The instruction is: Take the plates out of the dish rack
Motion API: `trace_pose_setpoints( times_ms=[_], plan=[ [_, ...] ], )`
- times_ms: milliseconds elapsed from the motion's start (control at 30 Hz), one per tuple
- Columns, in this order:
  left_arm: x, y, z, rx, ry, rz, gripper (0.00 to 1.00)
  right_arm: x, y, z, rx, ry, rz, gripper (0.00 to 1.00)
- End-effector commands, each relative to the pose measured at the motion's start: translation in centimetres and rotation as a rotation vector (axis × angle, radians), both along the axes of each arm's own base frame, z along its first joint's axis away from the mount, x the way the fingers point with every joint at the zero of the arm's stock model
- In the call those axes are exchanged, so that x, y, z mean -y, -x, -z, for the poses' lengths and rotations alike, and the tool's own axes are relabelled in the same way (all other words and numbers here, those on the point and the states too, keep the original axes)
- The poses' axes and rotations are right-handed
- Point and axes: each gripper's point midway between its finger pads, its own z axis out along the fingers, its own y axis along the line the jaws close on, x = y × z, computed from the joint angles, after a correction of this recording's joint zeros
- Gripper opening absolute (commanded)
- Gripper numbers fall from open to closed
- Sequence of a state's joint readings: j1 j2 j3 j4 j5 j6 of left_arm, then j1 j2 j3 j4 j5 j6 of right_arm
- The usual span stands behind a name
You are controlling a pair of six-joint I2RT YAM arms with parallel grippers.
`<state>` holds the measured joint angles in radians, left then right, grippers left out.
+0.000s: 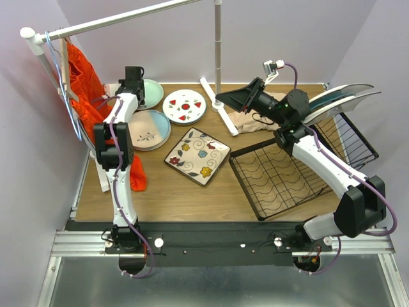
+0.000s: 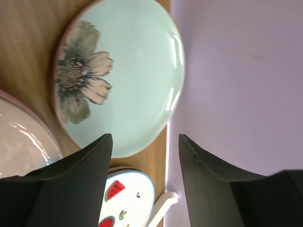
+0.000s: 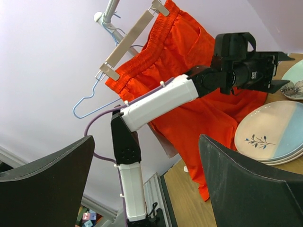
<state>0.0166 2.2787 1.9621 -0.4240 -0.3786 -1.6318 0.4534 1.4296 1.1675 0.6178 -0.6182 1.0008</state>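
Above the wooden surface [image 1: 160,192], left fingers [image 2: 71,189] and right fingers [image 3: 47,189] are gaping empty; the right arm [image 1: 319,160] is partly hiding racked plates [image 1: 348,96].

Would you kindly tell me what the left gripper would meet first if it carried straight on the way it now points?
Most likely the pale green flower plate: its rim lies beyond the open jaws of the left gripper. The wall stands close beside it, and depth is hard to judge.
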Motion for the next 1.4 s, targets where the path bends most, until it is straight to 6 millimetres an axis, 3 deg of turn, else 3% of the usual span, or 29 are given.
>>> trace_pose_setpoints(
  times_ms=[0, 200, 333, 400, 433, 467, 600, 633, 667, 700, 733, 800, 833, 900, 933, 1000, 1033, 1167, 1233, 1333, 1367],
  plan=[
    [2.5, -0.7, -6.4, 0.086, -0.116, 0.167, 0.67, 0.3, 0.4, -0.9, 0.026, -0.002, 0.02, 0.98],
    [7.8, 1.1, -6.9, 0.063, -0.215, 0.346, 0.67, 0.4, 0.4, -1.1, 0.031, 0.008, 0.022, 0.98],
    [10.7, 2.5, -9.3, 0.088, -0.304, 0.454, 0.66, 0.7, 0.1, -1.0, 0.027, 0.04, 0.058, 0.98],
    [12.1, 3.3, -9.3, 0.084, -0.335, 0.503, 0.66, 0.9, -0.5, -1.3, 0.021, 0.083, 0.095, 0.98],
    [13.7, 4.1, -10.2, 0.094, -0.367, 0.551, 0.66, 1.0, -0.8, -1.3, 0.013, 0.102, 0.111, 1.0],
    [14.5, 4.6, -10.0, 0.094, -0.39, 0.576, 0.67, 1.2, -1.1, -2.7, 0.049, 0.119, 0.138, 1.0],
    [18.9, 7.3, -11.5, 0.141, -0.46, 0.747, 0.66, 2.9, -2.1, -2.8, 0.006, 0.165, 0.267, 1.0],
    [19.4, 8.3, -13.3, 0.179, -0.477, 0.761, 0.66, 3.4, -1.5, -3.5, 0.016, 0.158, 0.281, 1.0],
    [21.0, 9.4, -12.8, 0.194, -0.521, 0.815, 0.66, 3.8, -1.3, -3.8, 0.024, 0.165, 0.296, 1.0],
    [21.8, 10.3, -13.3, 0.222, -0.536, 0.849, 0.66, 4.1, -1.2, -3.8, 0.015, 0.178, 0.311, 1.0],
    [22.4, 11.5, -15.2, 0.276, -0.558, 0.87, 0.66, 4.5, -0.6, -4.4, 0.029, 0.178, 0.317, 1.0],
    [23.9, 13.3, -15.5, 0.322, -0.589, 0.935, 0.65, 5.1, -0.2, -4.4, 0.031, 0.204, 0.339, 1.0],
    [24.0, 14.4, -17.2, 0.363, -0.605, 0.935, 0.64, 5.4, 0.0, -5.2, 0.044, 0.196, 0.348, 1.0],
    [23.9, 15.6, -17.2, 0.358, -0.626, 0.933, 0.64, 5.8, 0.7, -5.4, 0.043, 0.208, 0.354, 1.0],
    [23.7, 16.2, -18.3, 0.381, -0.633, 0.926, 0.64, 5.9, 0.8, -5.6, 0.047, 0.206, 0.358, 1.0],
    [23.7, 16.9, -18.4, 0.391, -0.647, 0.942, 0.64, 5.9, 1.1, -6.0, 0.054, 0.205, 0.348, 0.99],
    [23.9, 17.7, -19.4, 0.417, -0.69, 0.973, 0.64, 5.8, 1.2, -6.2, 0.057, 0.205, 0.341, 0.99],
    [26.5, 20.0, -22.3, 0.573, -0.814, 1.065, 0.64, 6.1, 1.4, -8.1, 0.088, 0.211, 0.354, 0.96],
    [27.7, 21.1, -22.8, 0.619, -0.857, 1.132, 0.64, 6.6, 1.3, -9.7, 0.109, 0.217, 0.391, 0.96],
    [29.7, 23.3, -23.7, 0.703, -0.935, 1.21, 0.64, 7.6, 1.1, -11.6, 0.16, 0.27, 0.445, 0.96],
    [30.4, 24.6, -25.0, 0.755, -0.97, 1.218, 0.65, 7.9, 1.1, -12.0, 0.192, 0.302, 0.463, 0.96]
  ],
)
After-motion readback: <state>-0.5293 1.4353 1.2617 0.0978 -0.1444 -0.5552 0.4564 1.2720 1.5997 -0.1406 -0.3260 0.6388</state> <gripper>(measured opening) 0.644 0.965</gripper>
